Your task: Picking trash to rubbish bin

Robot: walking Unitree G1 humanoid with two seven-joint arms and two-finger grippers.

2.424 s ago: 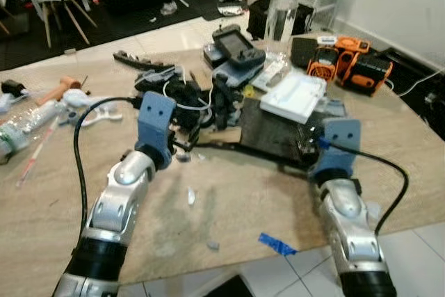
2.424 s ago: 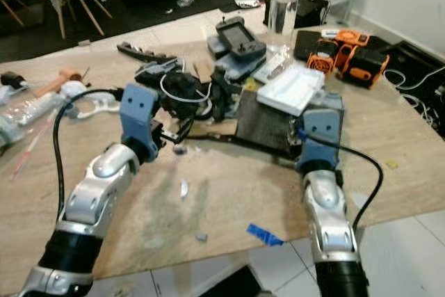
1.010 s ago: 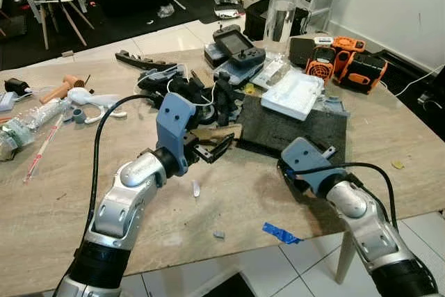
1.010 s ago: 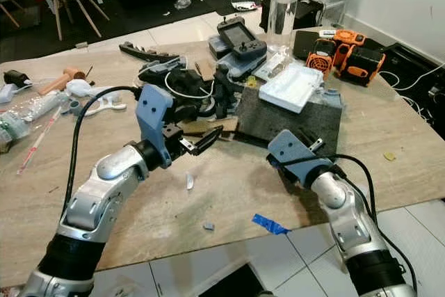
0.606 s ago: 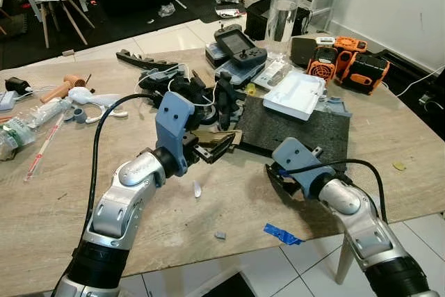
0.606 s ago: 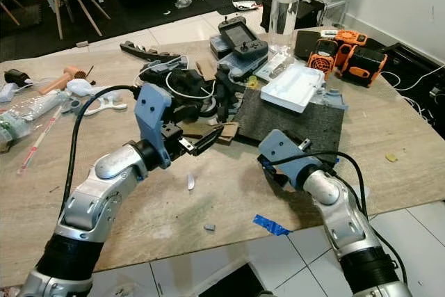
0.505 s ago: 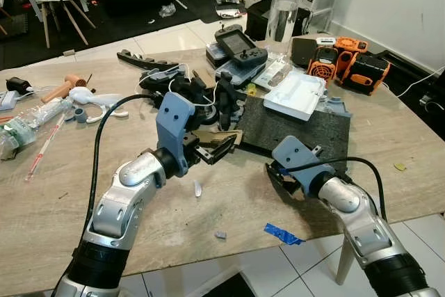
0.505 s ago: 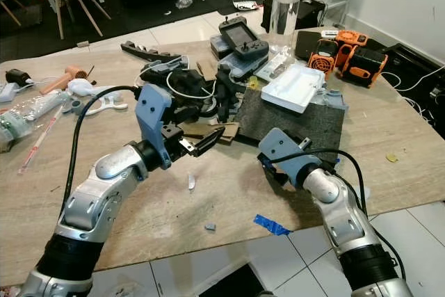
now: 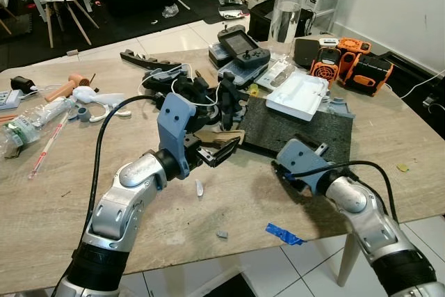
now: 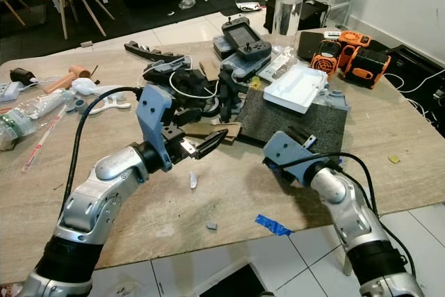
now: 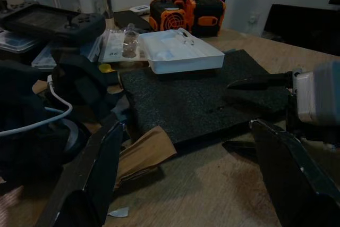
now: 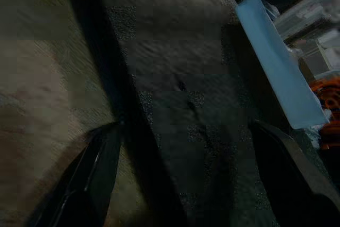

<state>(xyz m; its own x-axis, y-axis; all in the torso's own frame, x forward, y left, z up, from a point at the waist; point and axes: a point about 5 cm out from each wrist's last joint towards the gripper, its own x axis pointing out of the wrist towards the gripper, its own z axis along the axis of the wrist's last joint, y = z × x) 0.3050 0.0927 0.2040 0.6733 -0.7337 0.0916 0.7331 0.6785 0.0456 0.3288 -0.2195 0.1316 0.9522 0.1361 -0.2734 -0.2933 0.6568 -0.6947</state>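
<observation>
Left gripper (image 9: 221, 149): fingers spread — over brown paper scrap (image 9: 219, 135)
Right gripper (image 12: 186, 179): fingers apart — at black foam pad (image 9: 295, 128) edge

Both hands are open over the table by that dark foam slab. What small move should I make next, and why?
Probably ease the right hand forward so its fingers straddle the near edge of the black foam slab. It is open at that edge, empty, and the left hand is open just short of the brown paper scrap.
</observation>
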